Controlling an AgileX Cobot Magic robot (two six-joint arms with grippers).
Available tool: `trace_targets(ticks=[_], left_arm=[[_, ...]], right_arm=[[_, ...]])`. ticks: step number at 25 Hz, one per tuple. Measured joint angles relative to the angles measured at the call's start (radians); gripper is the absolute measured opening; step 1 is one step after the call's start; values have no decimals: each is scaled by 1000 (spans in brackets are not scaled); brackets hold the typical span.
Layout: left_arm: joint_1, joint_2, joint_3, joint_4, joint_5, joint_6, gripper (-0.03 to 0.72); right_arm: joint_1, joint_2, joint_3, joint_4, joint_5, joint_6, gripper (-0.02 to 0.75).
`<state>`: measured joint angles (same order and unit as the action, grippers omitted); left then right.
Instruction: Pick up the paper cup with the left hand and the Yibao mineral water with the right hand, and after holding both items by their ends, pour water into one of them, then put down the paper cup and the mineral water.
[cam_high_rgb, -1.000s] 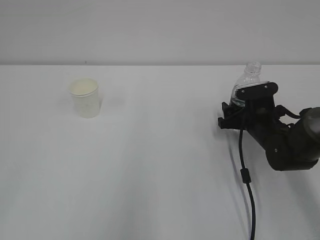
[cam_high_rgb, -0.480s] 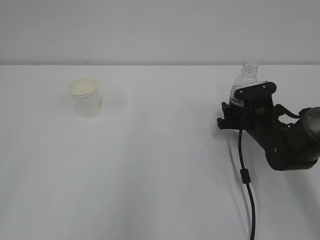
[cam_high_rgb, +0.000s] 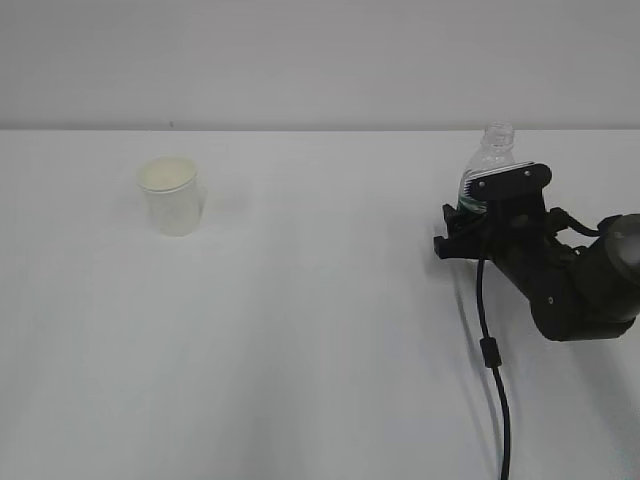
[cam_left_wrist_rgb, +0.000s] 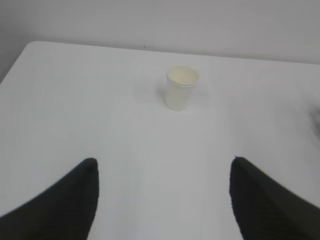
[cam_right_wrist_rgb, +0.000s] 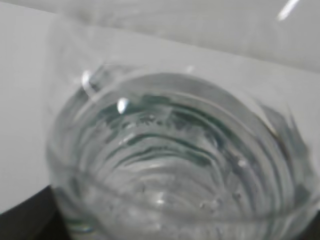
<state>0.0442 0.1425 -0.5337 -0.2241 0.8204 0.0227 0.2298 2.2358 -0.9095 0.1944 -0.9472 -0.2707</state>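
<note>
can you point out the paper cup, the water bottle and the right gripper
paper cup (cam_high_rgb: 173, 200), exterior view, on its side wall
water bottle (cam_high_rgb: 492, 150), exterior view, on the clear shoulder below the open neck
right gripper (cam_high_rgb: 480, 215), exterior view, between its fingertips, at the bottle's lower body

Ahead of the left hand (cam_left_wrist_rgb: 162, 200), whose fingers stand wide apart, bare white table (cam_high_rgb: 320, 330) runs unobstructed to the paper cup (cam_left_wrist_rgb: 181, 88), which stands alone. The right hand (cam_high_rgb: 478, 222) sits hard against the Yibao mineral water (cam_high_rgb: 487, 165); its trailing black cable (cam_high_rgb: 490, 350) crosses the table in front of it.
</note>
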Motion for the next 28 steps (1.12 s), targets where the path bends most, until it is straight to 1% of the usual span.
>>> trace_targets(ticks=[8,15,28], left_arm=[[0,0,0,0,0,0,583],[0,0,0,0,0,0,583],[0,0,0,0,0,0,583]], right_arm=[[0,-43,0,4,64,-10,519],[0,-59,2,6,100,-15,516],[0,-70,2,6,120,-22,491]])
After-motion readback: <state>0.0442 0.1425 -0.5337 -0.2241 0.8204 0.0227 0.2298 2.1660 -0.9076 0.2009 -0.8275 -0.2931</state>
